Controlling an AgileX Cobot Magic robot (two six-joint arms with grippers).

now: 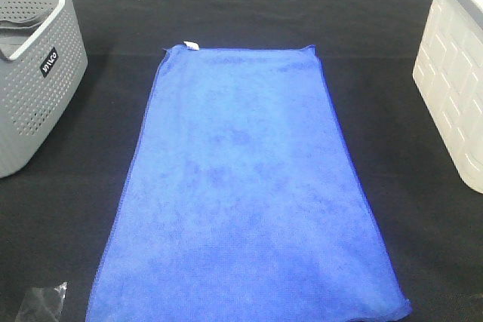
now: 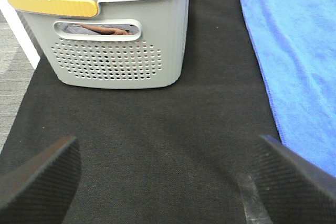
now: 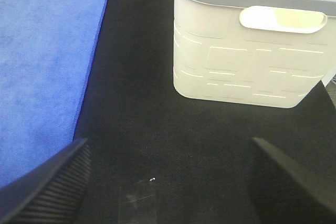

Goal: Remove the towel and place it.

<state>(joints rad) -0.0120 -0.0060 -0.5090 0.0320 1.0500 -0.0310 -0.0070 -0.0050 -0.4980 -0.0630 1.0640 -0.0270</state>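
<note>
1. Royal-blue and fuzzy, the towel lies spread flat in the middle of the black tablecloth, and we see it as 1 long rectangle running from the far side toward the near edge of the high view.
2. We pick out its small white tag at the far left corner, and the stitched hem runs clean down both long sides.
3. Over on the left, we have a grey perforated basket standing apart from the towel; the left wrist view shows folded grey and brown cloth inside it and a yellow strip along its rim.
4. On the right, a cream basket with a grey rim stands on the tablecloth, also clear of the towel's edge.
5. The left gripper hangs over bare black cloth between the grey basket and the towel's left hem, its 2 ribbed fingers spread wide and grasping nothing.
6. The right gripper sits over the dark strip between the towel's right hem and the cream basket, released as well, with its fingers far apart and nothing between them.
7. Neither gripper touches the towel in what we can see.
8. A small dark object shows at the near left corner of the high view; we cannot tell what it is.
</note>
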